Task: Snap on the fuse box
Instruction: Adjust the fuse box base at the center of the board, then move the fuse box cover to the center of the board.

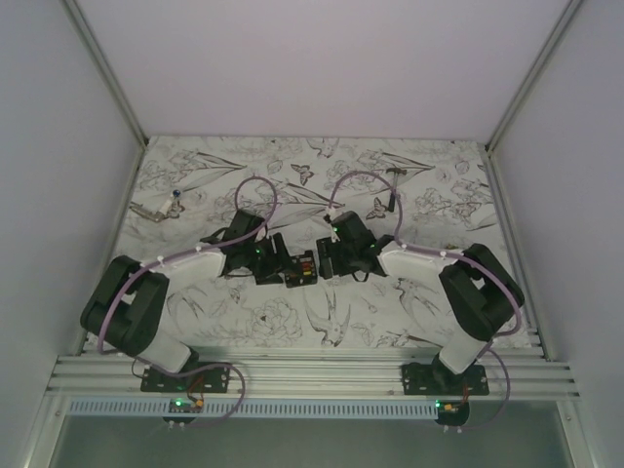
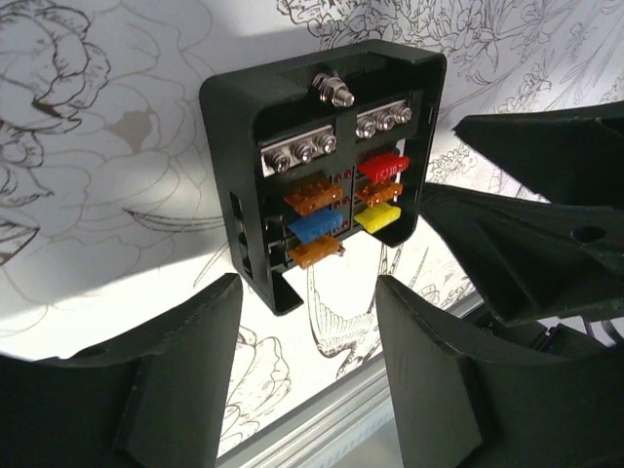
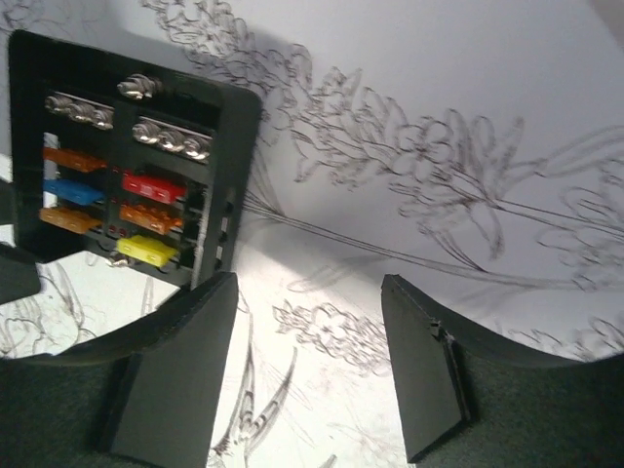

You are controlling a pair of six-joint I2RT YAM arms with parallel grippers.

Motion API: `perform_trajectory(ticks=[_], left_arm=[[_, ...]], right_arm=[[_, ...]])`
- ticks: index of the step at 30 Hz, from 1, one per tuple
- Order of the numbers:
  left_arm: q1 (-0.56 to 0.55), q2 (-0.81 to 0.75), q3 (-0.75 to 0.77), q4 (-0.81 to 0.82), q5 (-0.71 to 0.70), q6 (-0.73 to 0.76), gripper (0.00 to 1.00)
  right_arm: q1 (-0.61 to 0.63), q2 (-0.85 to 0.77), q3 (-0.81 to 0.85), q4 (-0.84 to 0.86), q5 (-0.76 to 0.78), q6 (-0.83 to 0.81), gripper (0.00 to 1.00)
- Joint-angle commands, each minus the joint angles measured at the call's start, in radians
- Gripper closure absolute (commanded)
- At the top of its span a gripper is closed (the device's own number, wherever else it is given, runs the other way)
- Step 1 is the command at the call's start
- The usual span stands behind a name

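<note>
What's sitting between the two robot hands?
The fuse box, a small black box with coloured fuses, sits between the left hand and the right hand. The top view shows it best.

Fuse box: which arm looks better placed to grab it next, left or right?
Probably the left. The fuse box sits straight ahead of the open left gripper, in line with the gap between its fingers. The right gripper, also open, has the box off to one side, past its finger.
</note>
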Motion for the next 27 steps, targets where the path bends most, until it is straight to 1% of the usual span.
perform_trajectory(ticks=[1,5,7,9,12,14,17,19,23,27], left_arm=[[0.005,-0.072,-0.046,0.003,-0.049,-0.018,0.38],[0.032,-0.116,-0.070,-0.012,-0.063,-0.006,0.34],[0.045,-0.141,-0.078,-0.033,-0.074,0.010,0.30],[0.056,-0.170,-0.082,-0.060,-0.092,0.027,0.25],[0.074,-0.196,-0.085,-0.088,-0.100,0.045,0.19],[0.086,-0.204,-0.082,-0.098,-0.095,0.056,0.14],[0.104,-0.203,-0.069,-0.118,-0.086,0.074,0.09],[0.118,-0.197,-0.058,-0.126,-0.078,0.085,0.05],[0.139,-0.176,-0.039,-0.127,-0.063,0.100,0.01],[0.154,-0.152,-0.019,-0.128,-0.049,0.116,0.00]], right_arm=[[-0.045,-0.088,0.015,-0.091,0.110,-0.063,0.28],[-0.139,-0.181,0.006,-0.160,0.216,-0.100,0.14],[-0.196,-0.198,0.015,-0.187,0.252,-0.117,0.08],[-0.250,-0.203,0.031,-0.204,0.328,-0.121,0.00],[-0.344,-0.194,0.061,-0.212,0.396,-0.131,0.00],[-0.422,-0.176,0.087,-0.205,0.391,-0.136,0.00],[-0.511,-0.144,0.129,-0.187,0.367,-0.147,0.01],[-0.574,-0.095,0.165,-0.179,0.345,-0.157,0.00],[-0.694,0.009,0.254,-0.179,0.241,-0.159,0.01],[-0.753,0.115,0.361,-0.202,0.218,-0.158,0.00]])
